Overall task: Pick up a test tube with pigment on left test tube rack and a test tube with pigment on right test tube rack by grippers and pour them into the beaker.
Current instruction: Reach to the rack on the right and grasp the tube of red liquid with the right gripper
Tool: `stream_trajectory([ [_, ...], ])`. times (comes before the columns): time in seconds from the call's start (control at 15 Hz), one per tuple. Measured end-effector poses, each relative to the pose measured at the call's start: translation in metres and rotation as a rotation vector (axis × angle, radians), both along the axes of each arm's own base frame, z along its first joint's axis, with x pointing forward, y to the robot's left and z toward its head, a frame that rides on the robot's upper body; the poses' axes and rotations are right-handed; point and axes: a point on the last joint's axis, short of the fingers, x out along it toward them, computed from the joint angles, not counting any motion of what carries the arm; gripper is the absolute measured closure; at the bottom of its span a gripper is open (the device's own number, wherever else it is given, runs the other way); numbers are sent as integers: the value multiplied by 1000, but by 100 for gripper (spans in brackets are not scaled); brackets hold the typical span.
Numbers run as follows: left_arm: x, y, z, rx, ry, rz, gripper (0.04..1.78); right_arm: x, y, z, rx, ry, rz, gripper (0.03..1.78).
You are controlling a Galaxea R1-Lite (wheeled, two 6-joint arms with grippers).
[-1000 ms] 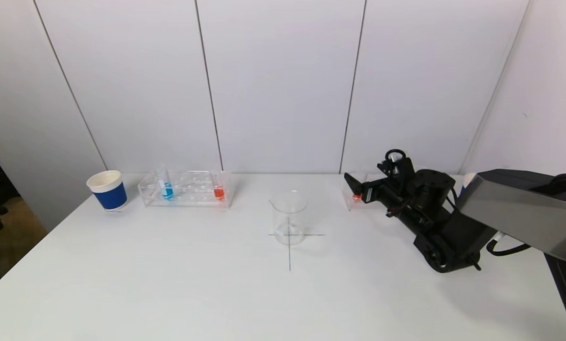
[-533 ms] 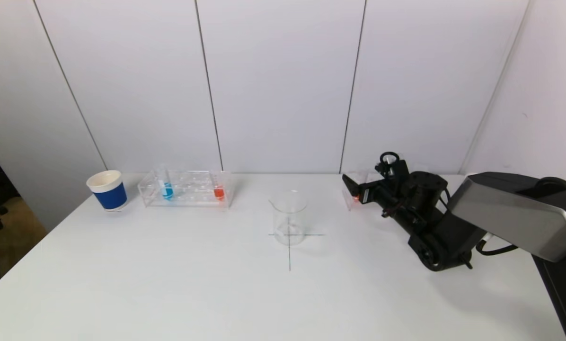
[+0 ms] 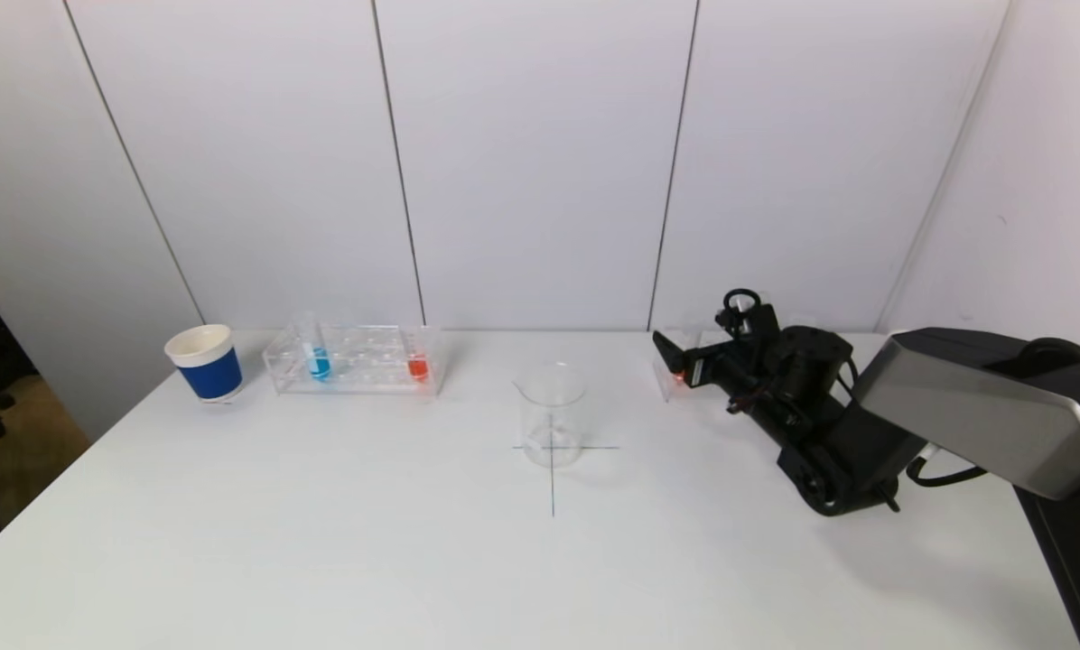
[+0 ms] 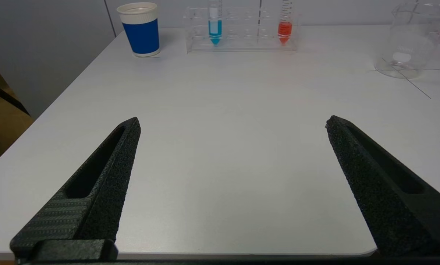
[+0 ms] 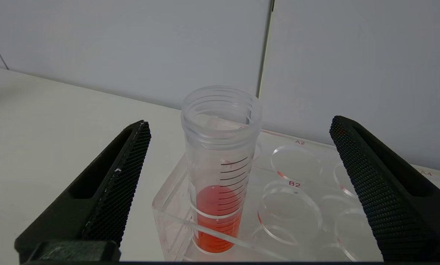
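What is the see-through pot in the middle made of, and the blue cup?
The beaker looks like clear glass, maybe clear plastic: the cross drawn on the table shows through its shiny wall. The blue cup looks like matte paper, with a white rolled rim, though thin plastic is possible.

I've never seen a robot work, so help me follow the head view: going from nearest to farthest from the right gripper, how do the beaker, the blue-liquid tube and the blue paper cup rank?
Measured from the right gripper, open at the right rack:
1. Beaker, mid-table on the cross mark.
2. Blue-liquid tube, in the left rack.
3. Blue paper cup, far left, beyond that rack.
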Motion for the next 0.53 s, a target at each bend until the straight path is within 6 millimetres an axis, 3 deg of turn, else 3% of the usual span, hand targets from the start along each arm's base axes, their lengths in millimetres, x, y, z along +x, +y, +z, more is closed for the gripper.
stream_trajectory([
  [0.53,0,0,0,0,0,0,6,-5,-1,7,2,-10,0,4],
])
